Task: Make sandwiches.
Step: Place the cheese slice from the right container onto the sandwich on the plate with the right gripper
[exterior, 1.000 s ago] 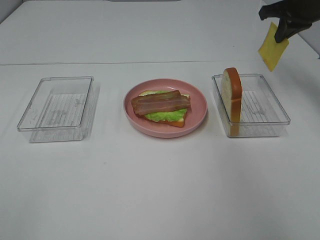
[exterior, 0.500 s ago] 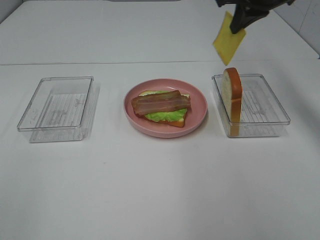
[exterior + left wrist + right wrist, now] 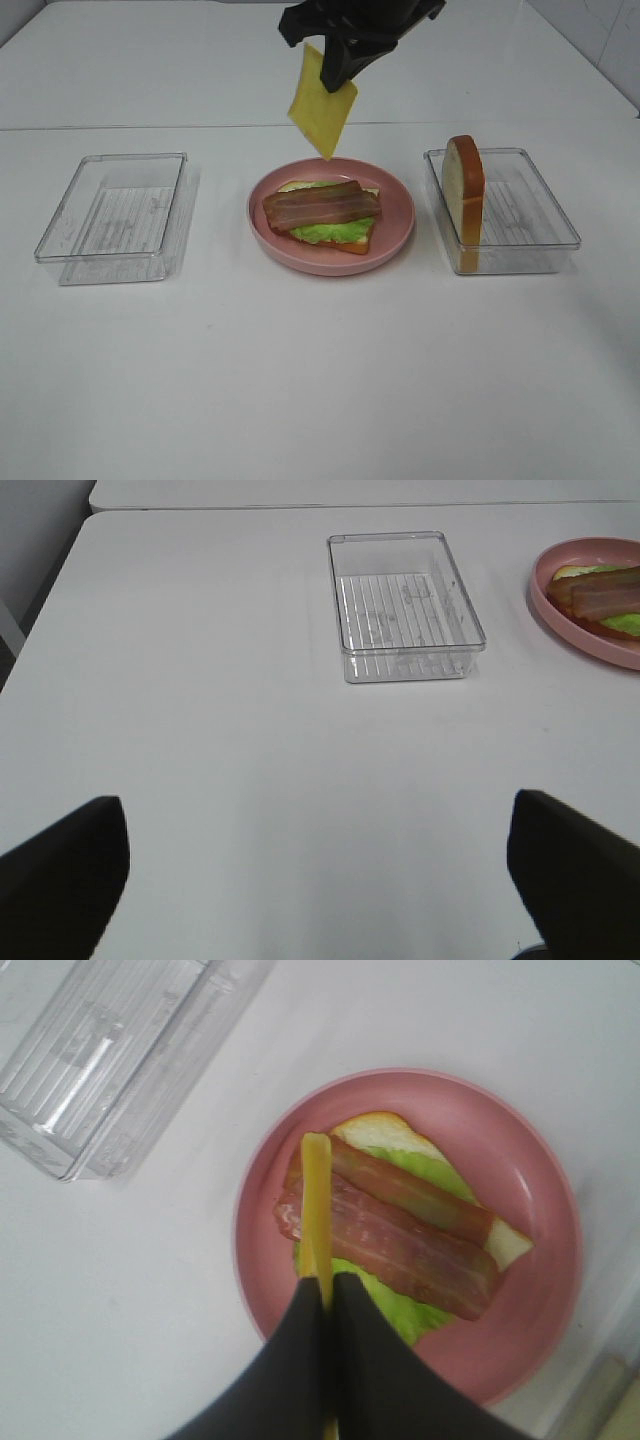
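Observation:
On the pink plate point(image 3: 398, 208) lies a partly built sandwich point(image 3: 325, 212): a bread slice, green lettuce and brown bacon strips point(image 3: 400, 1232). My right gripper point(image 3: 335, 72) hangs above the plate's back edge, shut on a yellow cheese square point(image 3: 321, 102) that dangles edge-down over the bacon; the right wrist view shows the cheese square point(image 3: 316, 1205) edge-on. A second bread slice point(image 3: 464, 187) stands upright in the right clear tray point(image 3: 545, 215). My left gripper point(image 3: 320, 875) is open over bare table, with only the dark fingers point(image 3: 65, 865) showing.
An empty clear tray point(image 3: 115, 215) sits left of the plate, also seen as the clear tray point(image 3: 405, 605) in the left wrist view. The white table stretches to a seam line behind the plate.
My right gripper has carried the cheese square leftward, from beyond the right tray to above the plate. The left gripper and the other things have stayed put.

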